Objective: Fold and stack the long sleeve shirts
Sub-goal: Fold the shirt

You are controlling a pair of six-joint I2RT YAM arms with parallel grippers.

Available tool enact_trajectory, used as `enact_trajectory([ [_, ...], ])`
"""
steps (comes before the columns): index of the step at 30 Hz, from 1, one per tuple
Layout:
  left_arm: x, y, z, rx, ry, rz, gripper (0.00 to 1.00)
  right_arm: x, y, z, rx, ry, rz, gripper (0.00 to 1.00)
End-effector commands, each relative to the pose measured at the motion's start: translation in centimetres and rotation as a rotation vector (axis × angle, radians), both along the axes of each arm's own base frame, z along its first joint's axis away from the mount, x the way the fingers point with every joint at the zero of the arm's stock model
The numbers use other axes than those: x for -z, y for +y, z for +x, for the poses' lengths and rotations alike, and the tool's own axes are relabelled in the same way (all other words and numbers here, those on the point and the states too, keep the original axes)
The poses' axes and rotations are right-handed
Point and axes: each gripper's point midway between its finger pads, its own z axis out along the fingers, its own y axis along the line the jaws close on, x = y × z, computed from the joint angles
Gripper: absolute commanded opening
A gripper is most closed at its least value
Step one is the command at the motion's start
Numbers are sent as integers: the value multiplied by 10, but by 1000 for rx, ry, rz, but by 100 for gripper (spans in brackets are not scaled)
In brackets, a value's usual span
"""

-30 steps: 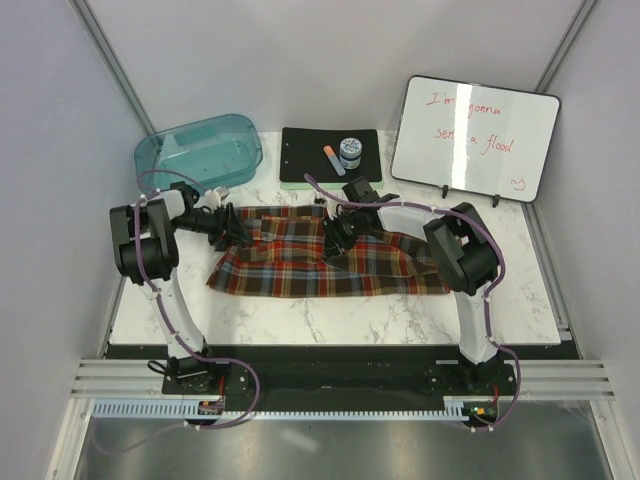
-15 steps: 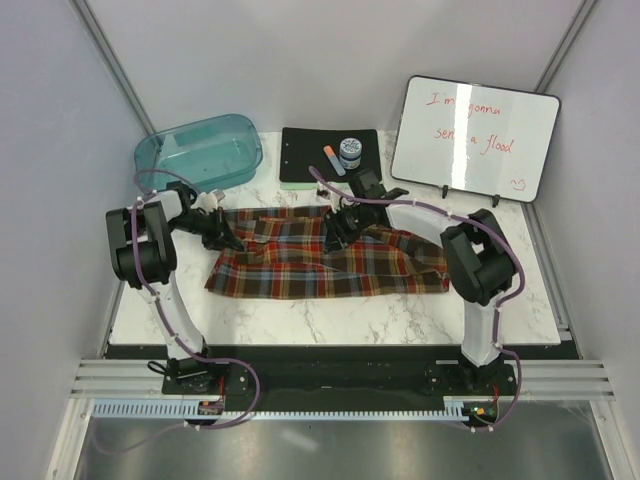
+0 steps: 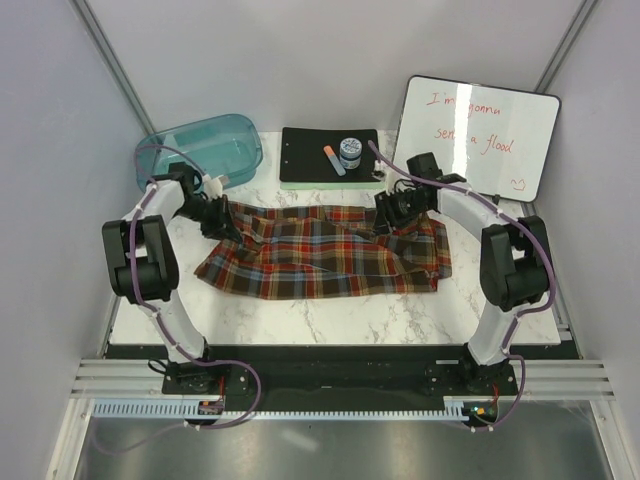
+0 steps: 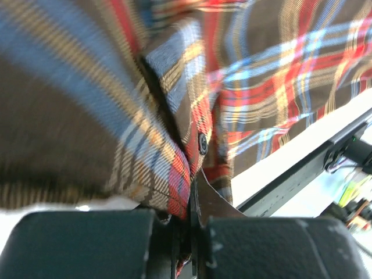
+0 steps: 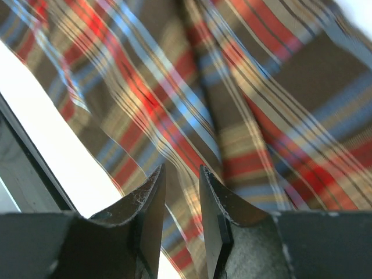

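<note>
Left gripper (image 4: 192, 203) pinches an edge of the red-and-blue plaid flannel shirt (image 3: 320, 258); it lies on the white marble table (image 3: 330, 320). Right gripper (image 5: 182, 180), slightly parted, holds nothing.

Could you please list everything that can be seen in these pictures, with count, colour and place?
shirt: one, red, orange, brown and blue-grey checks, spread across the table's middle.
bin: one, clear teal, far left corner.
clipboard: one, black, far edge, middle.
jar: one, bluish, on the clipboard.
marker: one, orange and blue, beside the jar.
whiteboard: one, white with red writing, far right.
table: one, white marble.
left claw: one, black, shut on the shirt's left end.
right claw: one, black, slightly open, at the shirt's far right part.
</note>
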Motion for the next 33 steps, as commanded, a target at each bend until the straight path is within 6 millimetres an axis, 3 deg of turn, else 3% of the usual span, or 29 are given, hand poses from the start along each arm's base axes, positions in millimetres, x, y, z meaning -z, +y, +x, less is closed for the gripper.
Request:
enact_trajectory([
  [1, -24, -19, 0, 16, -20, -3, 2, 12, -23, -16, -29, 55, -52, 36],
  [5, -35, -45, -2, 38, -14, -55, 2, 23, -40, -18, -15, 75, -87, 36],
  [8, -47, -65, 1, 45, -29, -109, 2, 30, -40, -21, -26, 89, -91, 36],
  [13, -60, -116, 2, 100, -8, -178, 2, 54, -39, -25, -34, 145, -90, 34],
  [19, -69, -176, 11, 109, 22, -301, 2, 60, -36, -23, -36, 153, -76, 34],
  [21, -57, -191, 19, 95, 40, -264, 2, 61, -36, -22, -36, 153, -74, 34],
  [26, -26, -224, 10, 63, 119, -187, 3, 57, -34, -22, -36, 151, -63, 34],
  [27, -18, -225, 9, 54, 134, -169, 17, 57, -34, -21, -36, 147, -63, 34],
  [32, -20, -237, 4, 58, 85, -114, 57, 56, -34, -21, -38, 147, -57, 34],
  [33, -24, -244, 1, 73, 78, -126, 60, 55, -33, -21, -39, 145, -55, 34],
])
